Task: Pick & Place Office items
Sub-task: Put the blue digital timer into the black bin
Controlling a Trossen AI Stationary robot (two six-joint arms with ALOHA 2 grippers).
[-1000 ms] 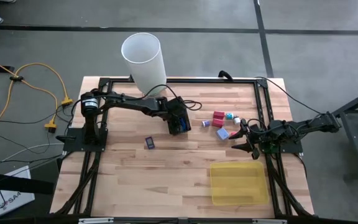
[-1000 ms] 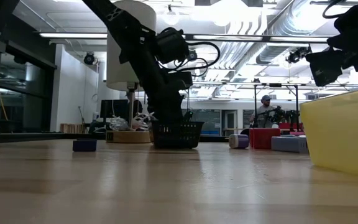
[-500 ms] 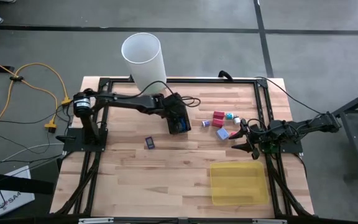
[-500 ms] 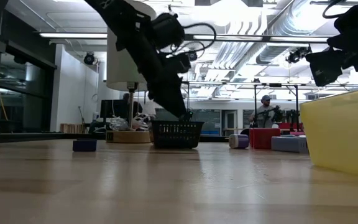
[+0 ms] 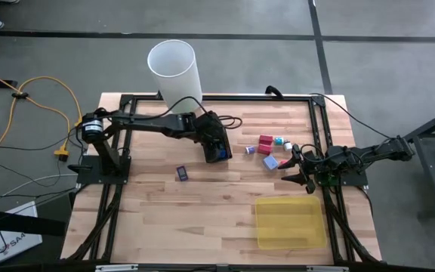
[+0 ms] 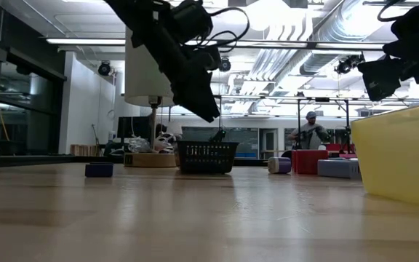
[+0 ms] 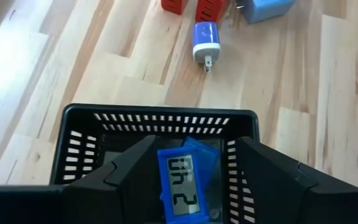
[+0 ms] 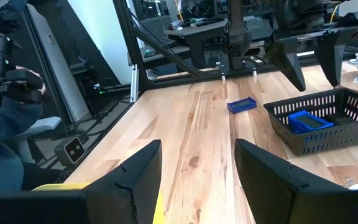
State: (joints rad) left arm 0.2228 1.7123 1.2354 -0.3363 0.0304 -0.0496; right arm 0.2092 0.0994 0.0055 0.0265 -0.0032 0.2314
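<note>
Left gripper (image 5: 219, 152) hides most of mesh box (image 5: 225, 156) from above.

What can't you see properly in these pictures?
- Black mesh basket: in the left wrist view the left gripper covers most of the inside; only two blue pieces show, so no count.
- Yellow tray: the low view's edge cuts it off.
- Small blocks by the right gripper: too tiny in the high view to identify.
</note>
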